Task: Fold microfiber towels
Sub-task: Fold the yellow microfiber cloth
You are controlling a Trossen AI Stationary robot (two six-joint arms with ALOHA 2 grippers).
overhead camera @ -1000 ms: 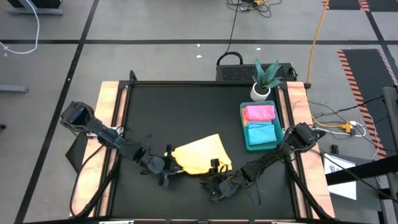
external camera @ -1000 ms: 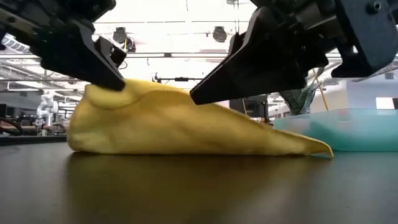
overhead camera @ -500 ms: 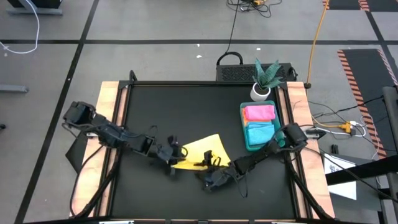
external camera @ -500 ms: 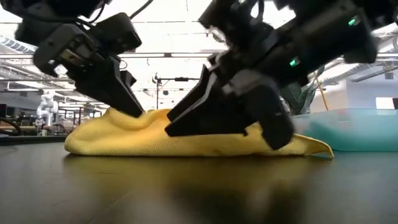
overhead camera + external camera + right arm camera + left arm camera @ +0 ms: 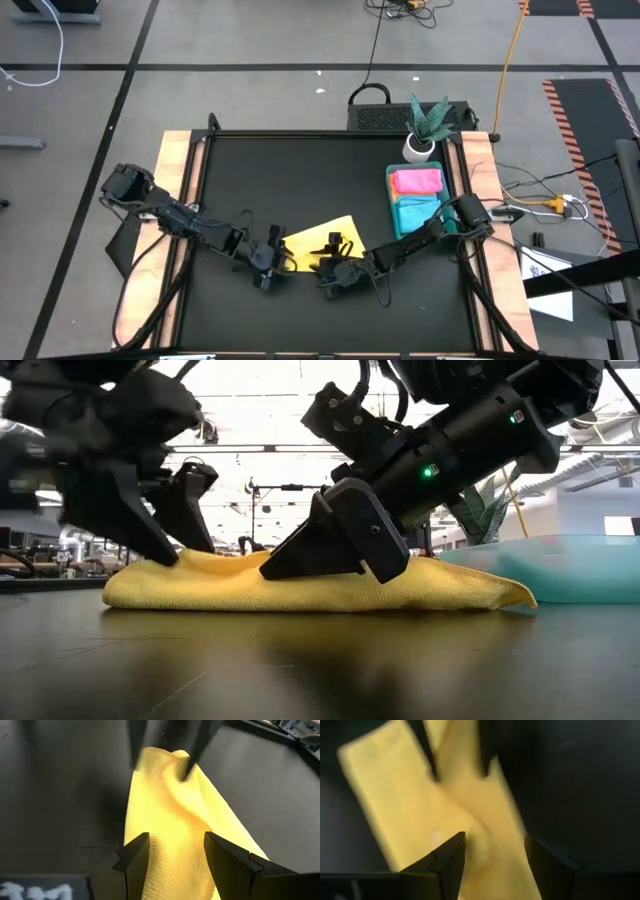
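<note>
From above I see my left arm reaching in from the left edge of the black tabletop [image 5: 300,180] toward the middle. Its claw [image 5: 268,268] sits at the left end of the yellow towel [image 5: 318,243], and through the wrist camera the left claw [image 5: 494,855] stands spread with the cloth lying flat between the two fingers [image 5: 451,857], nothing pinched. In the table-level view that claw [image 5: 165,545] has its tips down on the left end of the yellow towel [image 5: 300,582], which lies low and folded on the tabletop.

The yellow towel itself rests around the middle from front to back, about midway between the left and right edges, with one corner pointing toward the back.

Just to its right, my right claw [image 5: 335,272] comes in from the right edge on a long, low arm and rests at the front right side of the cloth. Its wrist camera shows the right claw [image 5: 172,855] also spread wide, straddling the yellow towel [image 5: 170,815] without gripping it.

Further right, close to the right edge, the green tray [image 5: 393,210] holds a folded pink towel [image 5: 417,181] toward the back and a folded light blue towel [image 5: 421,213] in front of it. A small potted plant [image 5: 424,128] stands at the back right corner, just behind the tray.
</note>
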